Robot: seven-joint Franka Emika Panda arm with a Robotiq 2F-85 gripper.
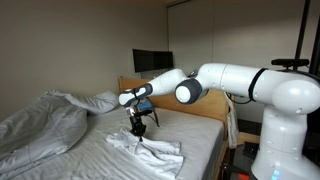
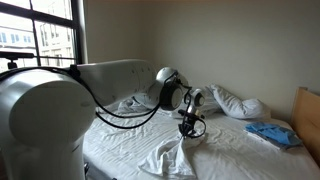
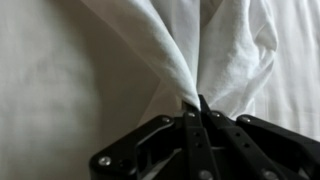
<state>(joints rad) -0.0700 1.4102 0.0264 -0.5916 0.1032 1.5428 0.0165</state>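
Note:
My gripper (image 1: 138, 128) hangs over the middle of the bed, shut on a pinch of white cloth (image 1: 145, 148). In an exterior view the cloth (image 2: 172, 160) rises in a peak up to the gripper (image 2: 186, 130) and spreads out crumpled on the mattress below. The wrist view shows the black fingers (image 3: 190, 125) pressed together with a fold of the white cloth (image 3: 190, 50) caught between their tips, the fabric fanning away from the gripper (image 3: 195, 104) in pleats.
A bunched grey-white duvet (image 1: 45, 120) lies on one side of the bed. A pillow (image 2: 238, 102) and a blue item (image 2: 272, 133) rest near the wooden headboard (image 2: 305, 115). A dark monitor (image 1: 152, 61) stands behind the bed. A window (image 2: 40, 35) is at the wall.

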